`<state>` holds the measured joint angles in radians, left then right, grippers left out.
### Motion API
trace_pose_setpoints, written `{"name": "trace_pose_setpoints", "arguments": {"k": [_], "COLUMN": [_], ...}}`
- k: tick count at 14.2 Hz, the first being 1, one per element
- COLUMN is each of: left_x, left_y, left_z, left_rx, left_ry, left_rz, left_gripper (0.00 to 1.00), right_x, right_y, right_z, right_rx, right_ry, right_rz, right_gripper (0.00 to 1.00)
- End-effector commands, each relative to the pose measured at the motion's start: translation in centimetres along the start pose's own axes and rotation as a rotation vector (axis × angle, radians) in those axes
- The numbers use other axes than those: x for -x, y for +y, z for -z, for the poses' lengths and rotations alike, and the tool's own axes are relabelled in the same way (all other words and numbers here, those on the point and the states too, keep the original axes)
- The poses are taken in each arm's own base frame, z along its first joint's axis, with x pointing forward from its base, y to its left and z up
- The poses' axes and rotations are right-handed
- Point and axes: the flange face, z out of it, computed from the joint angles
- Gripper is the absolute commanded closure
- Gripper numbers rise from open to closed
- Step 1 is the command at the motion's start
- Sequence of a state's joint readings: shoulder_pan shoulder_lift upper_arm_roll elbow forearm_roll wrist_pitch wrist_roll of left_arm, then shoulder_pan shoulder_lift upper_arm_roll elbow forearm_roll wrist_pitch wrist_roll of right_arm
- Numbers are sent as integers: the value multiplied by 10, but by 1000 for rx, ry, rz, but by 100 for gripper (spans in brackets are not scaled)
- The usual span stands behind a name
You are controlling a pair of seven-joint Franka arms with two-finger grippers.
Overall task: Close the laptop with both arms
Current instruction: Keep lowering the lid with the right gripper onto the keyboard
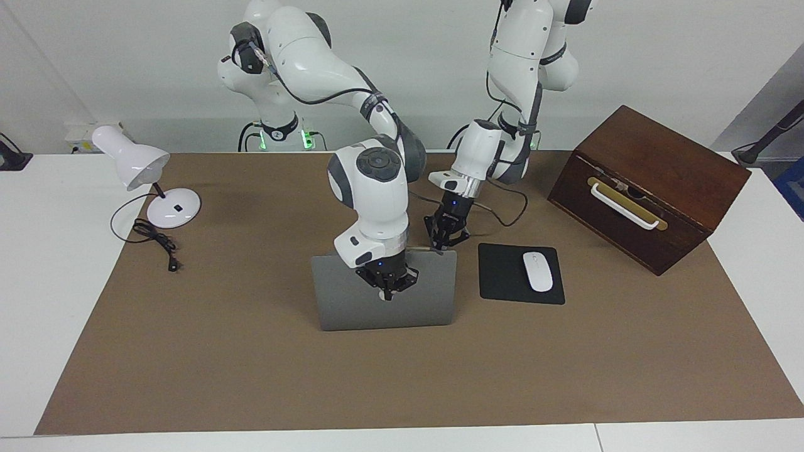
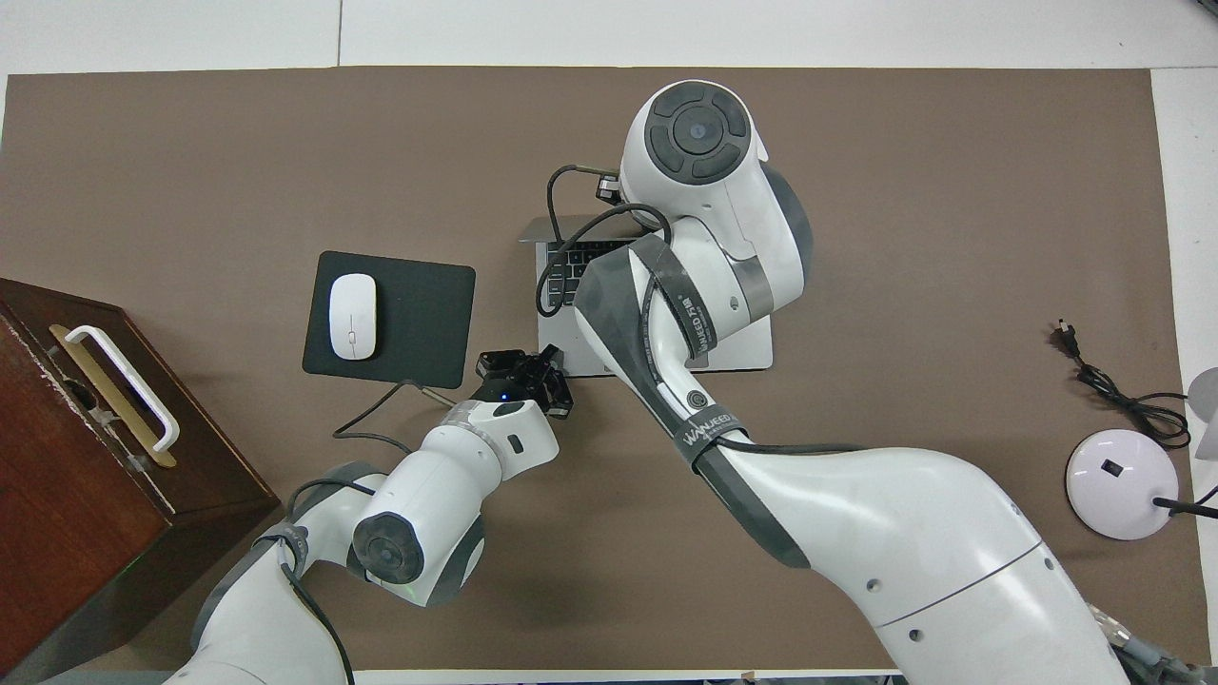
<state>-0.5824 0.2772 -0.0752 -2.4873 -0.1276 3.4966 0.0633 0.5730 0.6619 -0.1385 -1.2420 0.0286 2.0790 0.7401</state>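
The thin silver-grey metal laptop (image 1: 383, 307) is found at the middle of the brown mat (image 1: 251, 370), still open: in the facing view the back of its raised lid is seen, and in the overhead view its keyboard is partly shown under the right arm. The right arm's black clawed gripper (image 1: 386, 284) is placed against the back of the lid, near its middle; its fingers are together. The left arm's black clawed gripper (image 1: 445, 237) is held at the laptop's base corner, low over the mat, toward the left arm's end of the table, and whether its fingers are spread or together cannot be told.

A slip is judged the likeliest fault: if the lid is pushed unevenly by the right gripper, the laptop could be skidded across the mat or twisted at the hinge.

Beside the laptop, toward the left arm's end, a black mouse pad (image 1: 502, 276) with a white mouse (image 1: 537, 271) is laid.
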Motion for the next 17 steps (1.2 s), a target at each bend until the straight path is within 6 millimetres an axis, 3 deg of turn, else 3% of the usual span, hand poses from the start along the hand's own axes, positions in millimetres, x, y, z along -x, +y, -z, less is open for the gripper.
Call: {"name": "trace_pose_setpoints", "arguments": {"k": [1, 17], "left_x": [17, 17], "left_y": [16, 16], "left_z": [-20, -20], "left_rx": [18, 18], "left_ry": [-40, -40], "left_rz": [-19, -20], "left_gripper": [100, 100], "right_x": [11, 43], "right_y": [7, 36], "right_z": [4, -57], "right_rx": [-26, -62], "right_ry": [-42, -92], "right_rz": [-31, -92], "right_gripper": [100, 100]}}
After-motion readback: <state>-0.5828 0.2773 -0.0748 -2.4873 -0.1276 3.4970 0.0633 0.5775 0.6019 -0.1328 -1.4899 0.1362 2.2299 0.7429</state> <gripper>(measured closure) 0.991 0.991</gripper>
